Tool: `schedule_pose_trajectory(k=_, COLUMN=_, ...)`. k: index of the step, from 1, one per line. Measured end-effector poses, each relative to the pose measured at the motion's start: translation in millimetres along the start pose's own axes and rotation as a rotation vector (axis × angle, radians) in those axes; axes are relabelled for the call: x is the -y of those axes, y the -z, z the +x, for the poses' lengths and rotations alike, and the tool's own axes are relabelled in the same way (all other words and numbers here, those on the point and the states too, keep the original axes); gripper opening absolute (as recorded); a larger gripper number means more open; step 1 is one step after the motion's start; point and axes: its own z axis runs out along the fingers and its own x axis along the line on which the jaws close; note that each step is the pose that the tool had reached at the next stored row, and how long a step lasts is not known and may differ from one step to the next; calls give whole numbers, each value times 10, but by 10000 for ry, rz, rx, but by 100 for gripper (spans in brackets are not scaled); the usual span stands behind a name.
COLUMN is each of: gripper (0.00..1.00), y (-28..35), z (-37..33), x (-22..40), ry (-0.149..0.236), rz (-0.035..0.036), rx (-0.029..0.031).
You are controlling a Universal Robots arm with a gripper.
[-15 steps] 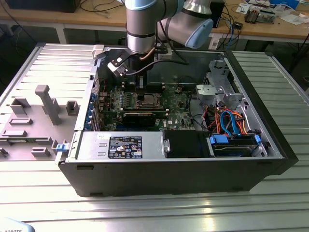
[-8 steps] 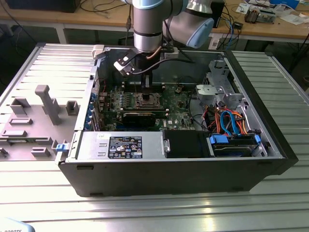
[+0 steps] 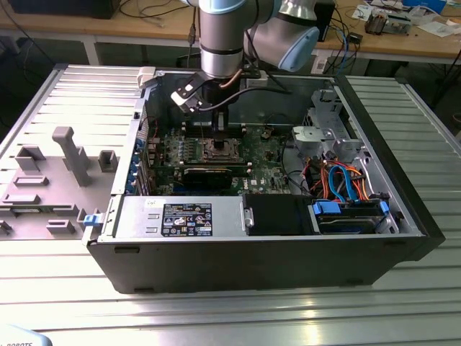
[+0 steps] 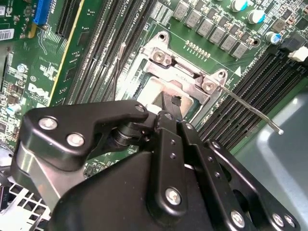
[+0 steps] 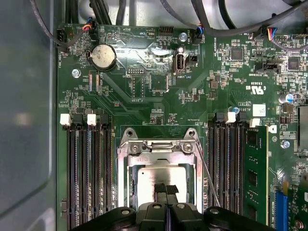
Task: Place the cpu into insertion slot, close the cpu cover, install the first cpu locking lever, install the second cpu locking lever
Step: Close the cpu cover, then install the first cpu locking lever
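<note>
Your clenched pincer (image 5: 166, 188) hangs right above the cpu (image 5: 144, 179), which lies flat inside the cpu cover (image 5: 159, 156) window.

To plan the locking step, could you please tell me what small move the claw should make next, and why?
Probably shift toward the locking lever and press it down. The cpu cover already lies flat over the cpu, and the shut claw sits at its window, yet that thin lever sticks out free.
</note>
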Motion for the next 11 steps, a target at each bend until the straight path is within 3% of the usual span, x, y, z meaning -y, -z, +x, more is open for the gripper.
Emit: schedule_pose_trajectory(k=11, gripper=11, y=0, z=0, x=-24, ry=0, rz=0, rx=0)
